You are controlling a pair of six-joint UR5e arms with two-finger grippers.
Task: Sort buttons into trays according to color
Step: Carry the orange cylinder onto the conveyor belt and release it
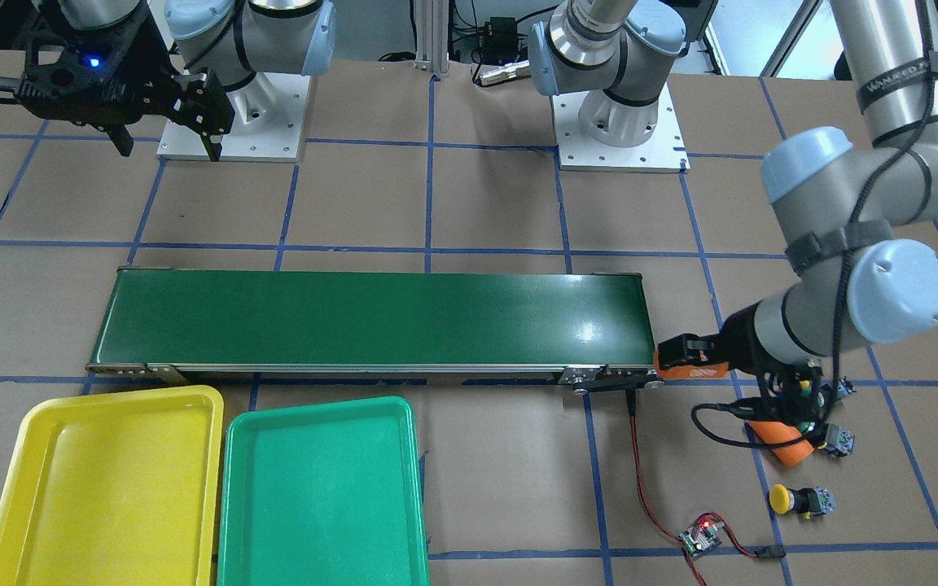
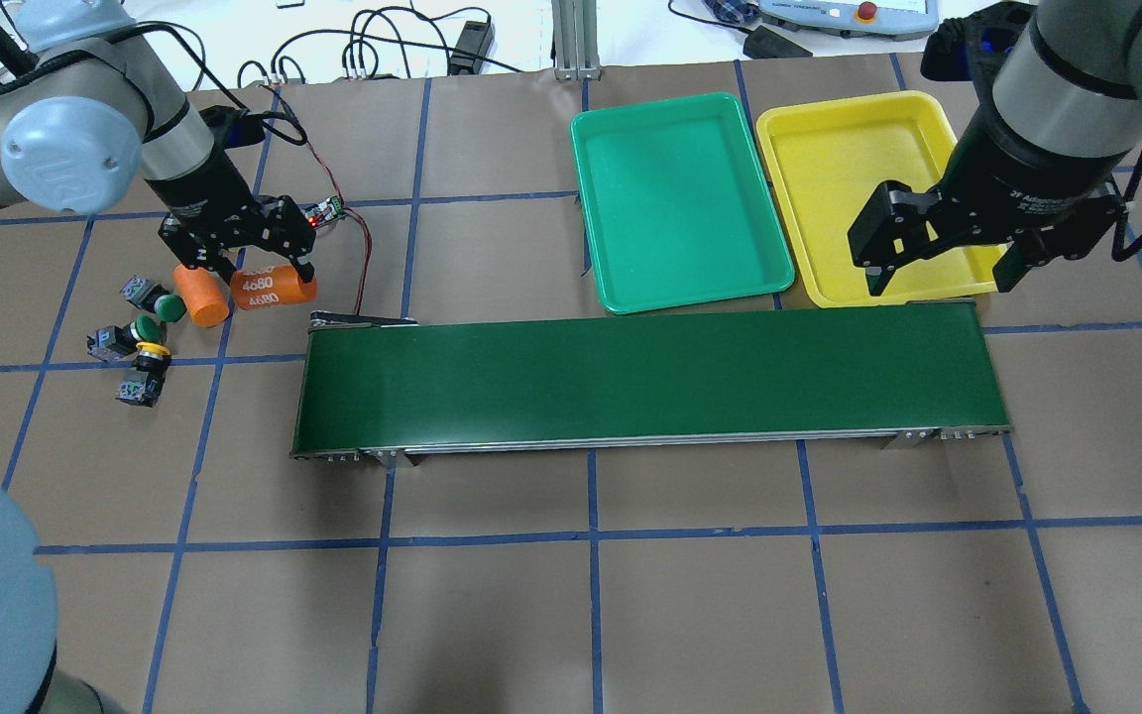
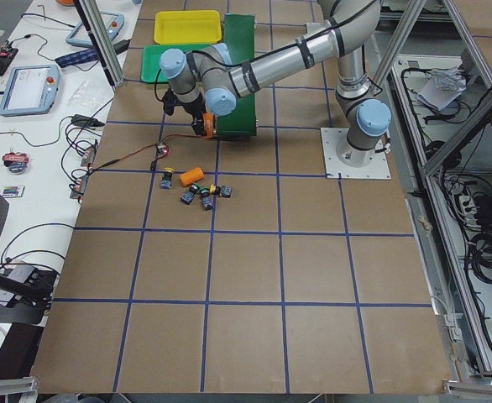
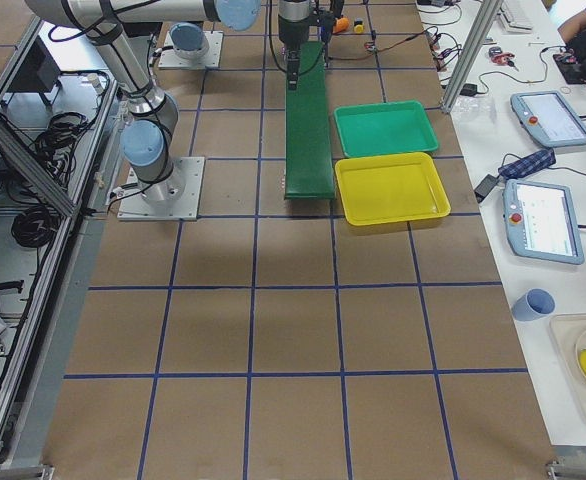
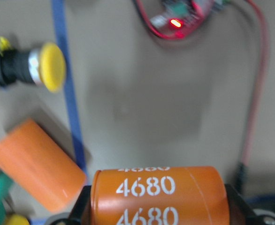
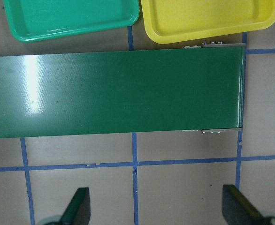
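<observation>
My left gripper (image 2: 269,281) is shut on an orange cylinder marked 4680 (image 2: 279,291), just beyond the conveyor's left end; the left wrist view shows it (image 5: 156,197) between the fingers. Two green buttons (image 2: 170,307) (image 2: 145,327) and a yellow button (image 2: 150,353) lie clustered to its left. The other yellow button (image 1: 788,498) lies apart on its side, also in the left wrist view (image 5: 50,66). My right gripper (image 2: 938,270) is open and empty above the conveyor's right end. The green tray (image 2: 680,198) and yellow tray (image 2: 834,149) are empty.
A second orange cylinder (image 2: 199,296) lies on the table between the buttons and my left gripper. The dark green conveyor belt (image 2: 650,382) runs across the middle. A small circuit board (image 2: 324,210) with red wires lies beyond the left gripper.
</observation>
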